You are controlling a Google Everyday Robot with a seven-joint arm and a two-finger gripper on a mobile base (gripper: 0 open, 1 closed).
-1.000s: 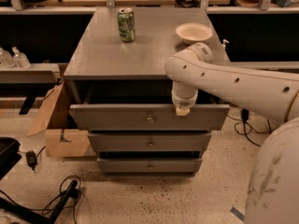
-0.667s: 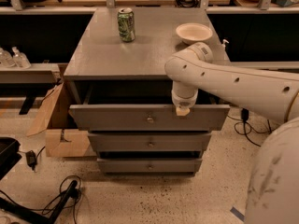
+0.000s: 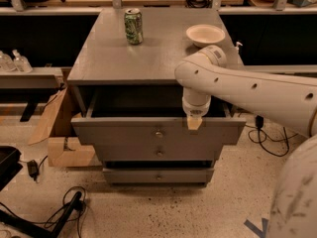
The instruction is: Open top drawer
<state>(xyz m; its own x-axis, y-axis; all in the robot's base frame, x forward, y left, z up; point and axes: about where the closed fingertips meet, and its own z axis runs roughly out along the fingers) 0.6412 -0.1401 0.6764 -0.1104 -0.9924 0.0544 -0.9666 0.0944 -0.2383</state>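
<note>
The hand (image 3: 194,122) hangs straight down off the white arm (image 3: 247,90), with its tip right at the upper edge of the top drawer (image 3: 119,133) front, just right of the brass knob (image 3: 159,133). Honestly can't tell if it's clenched or released. The drawer sits pulled partway out of the grey desk (image 3: 124,63). Up top there's a green can (image 3: 133,27) and a cream bowl (image 3: 205,34), well apart.

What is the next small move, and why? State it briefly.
Probably a short, straight pull toward the camera. The gripper sits at the upper front edge of the top drawer, right of its knob. The drawer is out enough to show its interior, but may have travel left.
</note>
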